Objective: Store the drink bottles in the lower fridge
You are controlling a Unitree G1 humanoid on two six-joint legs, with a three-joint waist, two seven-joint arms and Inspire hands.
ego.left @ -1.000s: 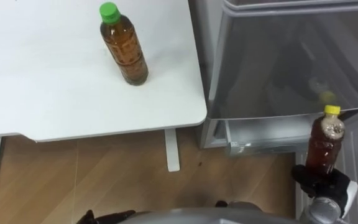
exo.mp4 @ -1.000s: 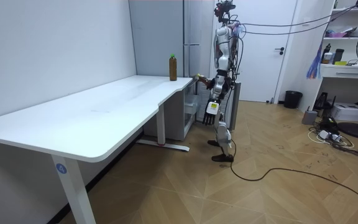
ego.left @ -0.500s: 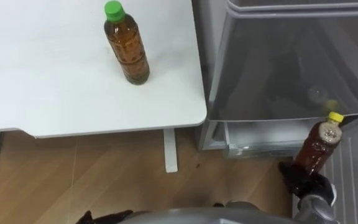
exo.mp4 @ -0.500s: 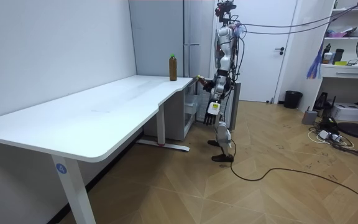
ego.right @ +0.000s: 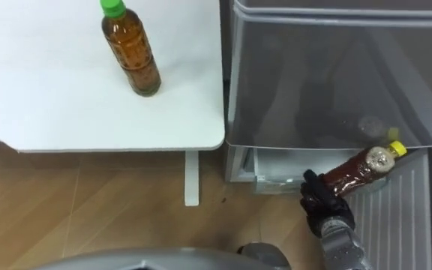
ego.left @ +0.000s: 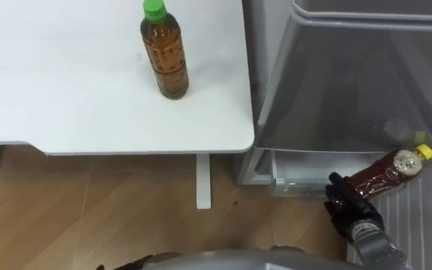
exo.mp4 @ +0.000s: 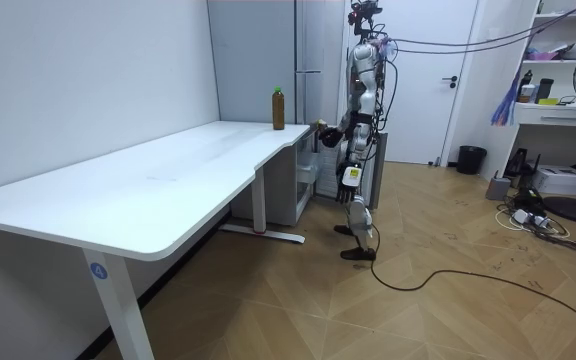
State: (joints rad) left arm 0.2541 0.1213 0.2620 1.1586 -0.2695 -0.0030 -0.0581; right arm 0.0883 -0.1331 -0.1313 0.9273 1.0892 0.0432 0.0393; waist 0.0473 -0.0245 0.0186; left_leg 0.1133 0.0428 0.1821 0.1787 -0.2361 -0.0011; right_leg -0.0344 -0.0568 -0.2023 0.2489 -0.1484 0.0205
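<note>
The grey fridge (ego.left: 351, 75) stands on my right and the white table (ego.left: 66, 90) on my left. A green-capped bottle (ego.left: 165, 52) stands upright near the table's right edge. My right hand (ego.left: 349, 210) is wrapped round the yellow-capped bottle (ego.left: 387, 169), which tilts cap-right before the fridge's lower part. My left hand (exo.mp4: 351, 176) hangs at my side.

White table (ego.left: 51, 90), green-capped amber bottle (ego.left: 164, 52), yellow-capped brown bottle (ego.left: 385, 171), black right hand (ego.left: 349, 208), grey fridge (ego.left: 336, 82).

Table top (ego.left: 66, 90): smooth matt white.
Fridge front (ego.left: 351, 82): smooth grey, faintly glossy.
Green-capped bottle (ego.left: 165, 52), yellow-capped bottle (ego.left: 382, 172): clear glossy plastic.
Floor (ego.left: 126, 214): wood.
</note>
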